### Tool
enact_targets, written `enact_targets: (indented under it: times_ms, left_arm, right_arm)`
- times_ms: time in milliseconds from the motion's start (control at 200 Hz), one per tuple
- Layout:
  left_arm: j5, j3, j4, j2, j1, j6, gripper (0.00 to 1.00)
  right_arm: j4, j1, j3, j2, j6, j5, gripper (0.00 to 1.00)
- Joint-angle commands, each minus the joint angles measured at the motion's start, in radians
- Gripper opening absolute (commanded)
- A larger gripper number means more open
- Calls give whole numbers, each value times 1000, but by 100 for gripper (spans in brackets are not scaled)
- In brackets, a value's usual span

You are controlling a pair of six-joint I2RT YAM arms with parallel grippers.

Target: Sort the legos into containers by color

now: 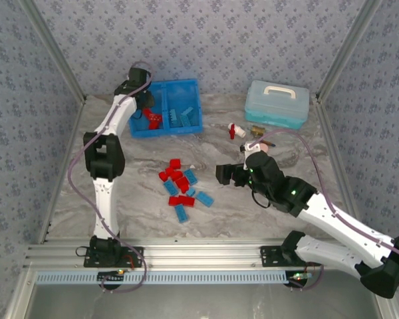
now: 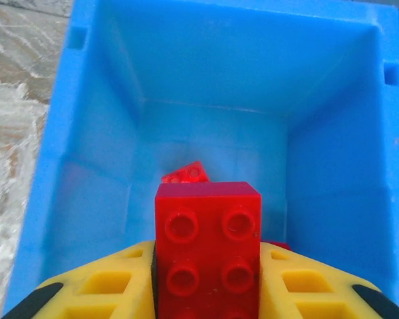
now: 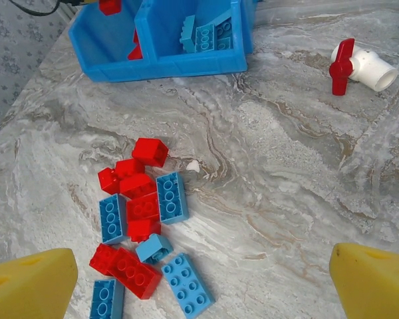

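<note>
Left gripper [image 2: 207, 256] clenched on a red lego [image 2: 207, 219] over the left compartment [image 2: 206, 86], right gripper [image 3: 203, 259] gaping; I fear a skewed drop hopping the divider [image 3: 141, 30].

Glossy plastic legos [image 3: 143, 207], smooth marbled tabletop [image 3: 286, 166]

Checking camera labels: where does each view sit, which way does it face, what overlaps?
Top external: above and behind the bases, looking down; both arms show, left gripper over the blue bin, right gripper by the loose legos.
Left wrist: looks down into the bin's red-brick compartment; yellow fingers clamp a red brick.
Right wrist: well above the table, facing the bin; open yellow fingertips at bottom corners.
Shared: top and right wrist both see legos and bin.
</note>
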Motion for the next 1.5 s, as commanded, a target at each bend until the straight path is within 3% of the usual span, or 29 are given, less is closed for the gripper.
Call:
enact_targets:
  times_ms: [0,165,335,455,585,705,884,1049,1239,1494]
  left_arm:
    - [5,144,-18,55,-3,14,36]
    - [30,256,-37,120,-2,-4,47]
    - [77,210,-49,37,-9,-37,56]
    - [101,27,7,-136,-23,-73,56]
    - [171,-354,175,-441,-38,-157,57]
    - [204,-706,288,-728,-86,-174,58]
    - [224,-1049,281,-1079,-194,-123,71]
    - [168,-1214,141,-1296,-238,-91,84]
    - [152,-1376,49,-1479,-242,-129,93]
    - [141,-1460,82,-1547,-242,-181,97]
  right_arm:
    - [-32,7,8,2,21,22,100]
    - [-46,6,34,4,16,22,100]
    - [-36,6,36,10,10,24,100]
    - [-12,5,36,44,4,12,100]
    - [9,4,39,114,-25,0,100]
    - [41,8,59,216,-114,-110,99]
    - [26,19,167,479,-197,-189,91]
    - [65,18,288,714,-225,-234,81]
    - [88,2,405,896,-225,-214,57]
    - [32,-3,506,1052,-220,-235,53]
